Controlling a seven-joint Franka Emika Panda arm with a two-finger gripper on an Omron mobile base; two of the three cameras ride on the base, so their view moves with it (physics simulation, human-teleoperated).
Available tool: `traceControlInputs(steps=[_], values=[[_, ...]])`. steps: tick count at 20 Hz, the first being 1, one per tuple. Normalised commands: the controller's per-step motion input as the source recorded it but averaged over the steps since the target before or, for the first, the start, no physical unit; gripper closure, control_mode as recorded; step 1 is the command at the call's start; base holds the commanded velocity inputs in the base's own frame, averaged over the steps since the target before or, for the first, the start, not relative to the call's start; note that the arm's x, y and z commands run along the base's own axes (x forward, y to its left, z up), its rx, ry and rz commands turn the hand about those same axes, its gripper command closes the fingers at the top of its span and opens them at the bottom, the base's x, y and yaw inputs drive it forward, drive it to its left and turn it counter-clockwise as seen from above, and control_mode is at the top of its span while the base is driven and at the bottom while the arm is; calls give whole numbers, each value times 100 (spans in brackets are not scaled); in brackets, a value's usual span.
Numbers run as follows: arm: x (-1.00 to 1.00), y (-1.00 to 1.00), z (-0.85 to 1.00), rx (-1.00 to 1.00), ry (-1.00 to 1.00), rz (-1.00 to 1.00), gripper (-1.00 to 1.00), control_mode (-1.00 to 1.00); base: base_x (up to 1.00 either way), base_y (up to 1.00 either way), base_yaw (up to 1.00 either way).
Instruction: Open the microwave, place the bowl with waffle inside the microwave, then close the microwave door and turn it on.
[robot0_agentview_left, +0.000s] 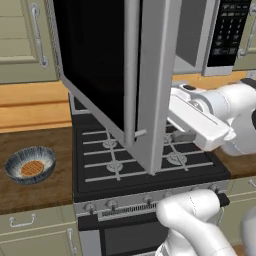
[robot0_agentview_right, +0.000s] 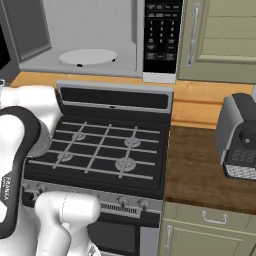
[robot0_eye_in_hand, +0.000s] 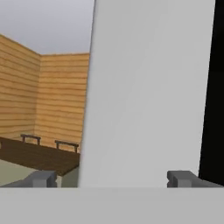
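Observation:
The microwave (robot0_agentview_right: 100, 35) hangs above the stove with its cavity and white turntable (robot0_agentview_right: 90, 56) exposed; its black keypad (robot0_agentview_left: 227, 30) is at the right. The microwave door (robot0_agentview_left: 100, 65) stands swung wide out to the left, with its bar handle (robot0_agentview_left: 131, 75) facing me. My gripper (robot0_agentview_left: 176, 134) is open just behind the door's free edge. In the hand view my gripper (robot0_eye_in_hand: 113, 178) has the door's light grey frame (robot0_eye_in_hand: 148, 87) close in front, spanning the gap between its fingertips (robot0_eye_in_hand: 42, 178). The bowl with waffle (robot0_agentview_left: 31, 165) sits on the wooden counter left of the stove.
A black gas stove (robot0_agentview_left: 150, 165) with grates lies right under the microwave. A dark grey appliance (robot0_agentview_right: 240, 140) stands on the counter (robot0_agentview_right: 200, 170) to the stove's right. Beige cabinets (robot0_agentview_right: 220, 40) flank the microwave, and drawers (robot0_agentview_left: 30, 220) sit below the counter.

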Motion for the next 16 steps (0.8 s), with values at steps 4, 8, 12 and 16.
traceControlInputs(steps=[4, 8, 12, 16], values=[[-8, 50, 18, 0, -10, 2, -100, -100, 0, 0, 0], [-13, 13, 8, 0, 6, -10, -100, -100, 0, 0, 0], [-2, 0, 1, 0, 15, -16, -100, -100, 0, 0, 0], [-24, -30, 1, 0, 17, -9, -100, -100, 0, 0, 0]])
